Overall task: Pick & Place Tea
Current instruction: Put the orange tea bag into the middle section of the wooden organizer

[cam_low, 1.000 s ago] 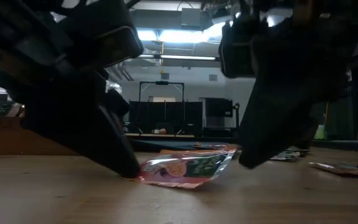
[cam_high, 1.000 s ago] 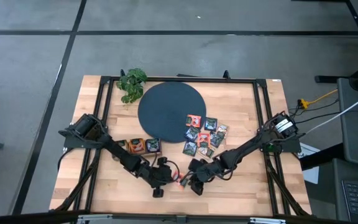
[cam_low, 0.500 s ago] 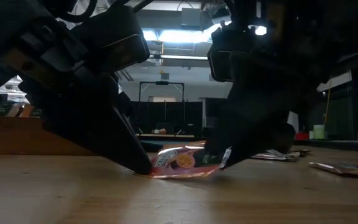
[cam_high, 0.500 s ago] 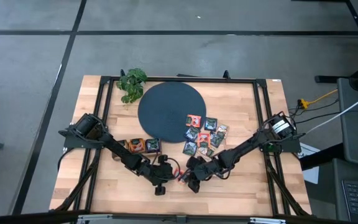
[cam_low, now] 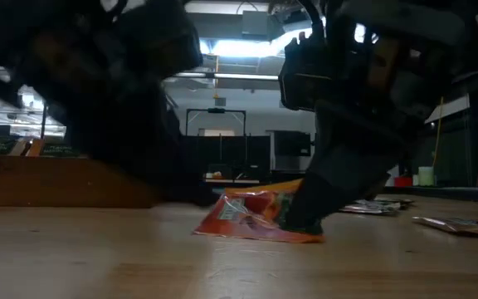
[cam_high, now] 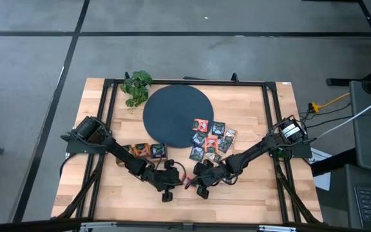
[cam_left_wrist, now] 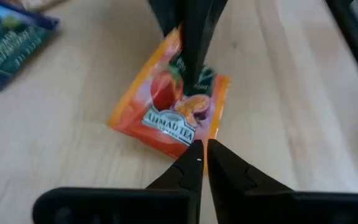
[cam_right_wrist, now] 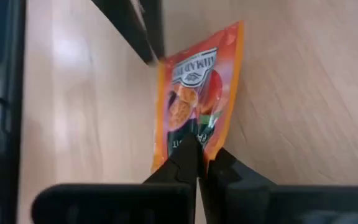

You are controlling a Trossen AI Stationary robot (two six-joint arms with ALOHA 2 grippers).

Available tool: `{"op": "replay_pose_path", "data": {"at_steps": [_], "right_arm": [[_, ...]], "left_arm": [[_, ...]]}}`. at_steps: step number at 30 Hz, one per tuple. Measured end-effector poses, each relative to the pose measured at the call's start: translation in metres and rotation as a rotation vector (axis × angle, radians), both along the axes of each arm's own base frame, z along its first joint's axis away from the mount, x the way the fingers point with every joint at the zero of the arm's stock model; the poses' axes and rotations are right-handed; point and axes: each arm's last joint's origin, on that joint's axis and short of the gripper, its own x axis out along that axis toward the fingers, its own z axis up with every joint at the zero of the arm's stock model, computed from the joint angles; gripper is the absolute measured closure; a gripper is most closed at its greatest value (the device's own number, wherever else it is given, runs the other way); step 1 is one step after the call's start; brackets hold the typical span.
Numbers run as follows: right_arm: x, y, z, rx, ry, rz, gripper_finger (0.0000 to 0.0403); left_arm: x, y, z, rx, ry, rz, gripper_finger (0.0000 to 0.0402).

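Since the right gripper (cam_right_wrist: 199,163) has its two dark fingers pinched together on one edge of the orange-red foil tea sachet (cam_right_wrist: 197,93), the sachet runs straight out from that claw, its long side in line with the fingers, tilted up off the pale wooden table (cam_high: 250,196) on the held side in the low view. The left gripper (cam_left_wrist: 201,163) sits at the sachet's opposite edge, fingers almost together with a thin gap; the foil lies just beyond the tips, seemingly not gripped. Both claws meet near the table's front edge, well apart from the dark round disc (cam_high: 172,109). The left arm looks best placed to carry the sachet.
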Motion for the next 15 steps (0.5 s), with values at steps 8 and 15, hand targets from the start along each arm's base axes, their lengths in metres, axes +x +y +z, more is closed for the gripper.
{"op": "replay_pose_path", "data": {"at_steps": [8, 15], "right_arm": [[0.002, 0.002, 0.003, -0.019, -0.006, 0.109, 0.0399], [0.017, 0.009, 0.022, -0.076, -0.094, 0.2, 0.0399]], "left_arm": [[0.002, 0.007, 0.031, -0.051, -0.083, 0.023, 0.0324], [0.011, 0.026, 0.037, -0.201, -0.04, 0.002, 0.0271]]}}
